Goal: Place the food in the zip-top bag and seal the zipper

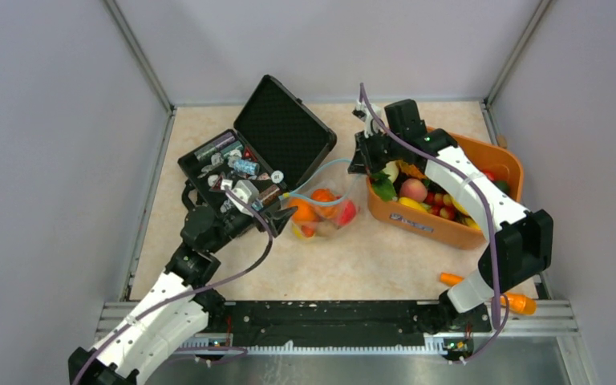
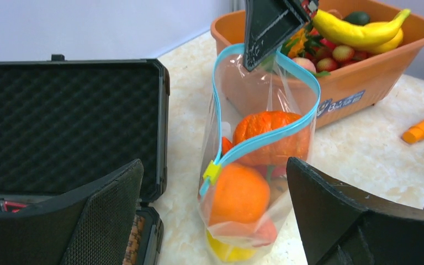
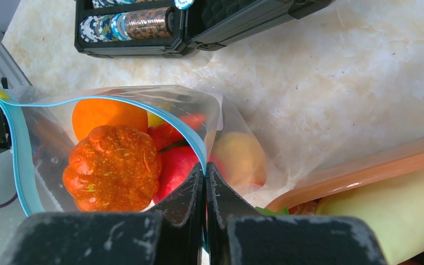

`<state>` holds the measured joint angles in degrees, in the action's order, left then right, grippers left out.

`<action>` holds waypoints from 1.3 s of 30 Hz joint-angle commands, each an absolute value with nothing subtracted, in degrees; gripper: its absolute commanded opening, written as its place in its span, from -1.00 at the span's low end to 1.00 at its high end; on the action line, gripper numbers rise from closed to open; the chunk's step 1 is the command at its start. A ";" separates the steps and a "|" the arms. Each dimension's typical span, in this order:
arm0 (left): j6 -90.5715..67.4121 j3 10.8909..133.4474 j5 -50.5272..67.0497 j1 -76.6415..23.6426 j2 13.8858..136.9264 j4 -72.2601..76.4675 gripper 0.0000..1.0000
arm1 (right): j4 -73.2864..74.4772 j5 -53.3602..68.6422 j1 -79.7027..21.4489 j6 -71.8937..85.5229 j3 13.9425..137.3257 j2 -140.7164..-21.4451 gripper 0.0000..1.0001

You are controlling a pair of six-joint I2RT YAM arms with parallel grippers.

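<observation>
The clear zip-top bag [image 1: 325, 210] stands upright mid-table with its mouth gaping. Inside it is food: an orange [image 2: 240, 193], an orange pumpkin [image 3: 113, 168], a red piece [image 3: 174, 165] and something yellow at the bottom. The teal zipper [image 2: 265, 138] loops round the mouth, with a yellow slider [image 2: 212, 171] at its near-left end. My right gripper [image 3: 205, 165] is shut on the zipper's far end, holding that edge up by the basket. My left gripper [image 2: 214, 163] is open wide, one finger on each side of the slider end, not touching the bag.
An open black case [image 1: 277, 132] of small wrapped items lies just left of the bag. The orange basket [image 1: 449, 224] at right holds more toy food, including a banana [image 2: 359, 33]. An orange carrot-like stick [image 1: 451, 279] lies near the right arm's base.
</observation>
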<state>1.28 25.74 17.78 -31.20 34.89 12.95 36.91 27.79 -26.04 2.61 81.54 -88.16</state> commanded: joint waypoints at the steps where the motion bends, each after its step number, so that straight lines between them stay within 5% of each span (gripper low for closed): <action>1: -4.50 23.35 32.45 -25.12 36.06 25.88 0.98 | 36.30 29.09 -25.40 1.13 84.02 -88.08 -1.00; 11: -4.67 15.81 43.63 -23.03 42.27 42.95 0.66 | 36.98 29.85 -25.31 1.23 84.48 -87.47 -1.00; 19: 1.58 13.67 40.25 -23.11 47.60 48.83 0.26 | 36.46 30.67 -25.33 1.32 83.18 -86.31 -1.00; 23: 1.59 13.41 40.62 -23.08 51.35 55.25 -0.03 | 36.32 31.08 -25.31 1.38 82.74 -86.31 -1.00; 25: 1.75 13.21 40.21 -23.04 53.01 57.68 -0.40 | 36.30 31.11 -25.37 1.40 82.62 -86.31 -1.00; 33: 3.71 14.66 42.37 -23.09 55.72 55.33 -1.00 | 36.25 30.61 -25.32 1.41 82.75 -86.31 -1.00; 38: 7.35 14.95 40.91 -23.09 53.35 49.04 -1.00 | 36.54 29.47 -25.31 1.26 83.41 -86.61 -1.00; 39: 7.52 14.94 40.21 -23.11 52.61 48.11 -0.81 | 36.58 29.63 -25.31 1.31 83.59 -86.65 -0.99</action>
<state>4.54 13.98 40.91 -23.31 54.96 51.27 37.54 29.85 -25.96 2.07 81.54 -88.16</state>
